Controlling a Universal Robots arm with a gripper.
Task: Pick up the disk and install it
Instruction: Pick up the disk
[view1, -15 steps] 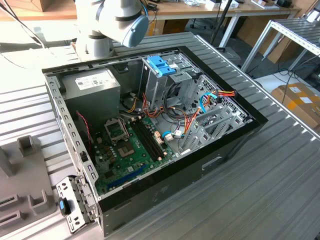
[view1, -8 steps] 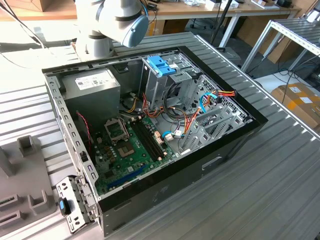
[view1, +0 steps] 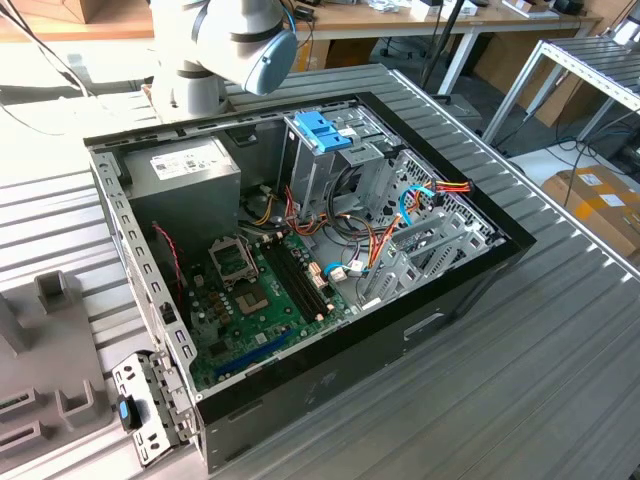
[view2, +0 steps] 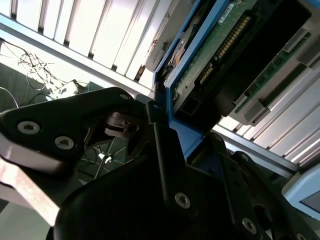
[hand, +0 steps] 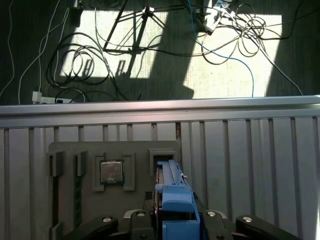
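In both wrist views my gripper (hand: 175, 222) is shut on the disk (hand: 172, 186), held edge-on. Its light-blue carrier rail sits between the black fingers (hand: 215, 220). The second wrist view shows the gripper (view2: 182, 137) clamping the blue rail end of the disk (view2: 220, 45), with the green circuit board and connector pins turned toward the camera. The disk hangs over a slot (hand: 162, 154) of the grey holder tray (hand: 65, 150); whether it still touches the slot, I cannot tell. In the exterior view the open computer case (view1: 300, 260) lies on the table, and the arm (view1: 235, 40) rises behind it.
A blue handle on a grey metal cage (view1: 322, 132) stands inside the case beside cable bundles (view1: 440, 190). The holder tray (view1: 40, 340) lies at the exterior view's left and holds a processor chip (hand: 111, 171). The table edge (hand: 160, 107) runs beyond the tray, with floor cables (hand: 235, 30) below.
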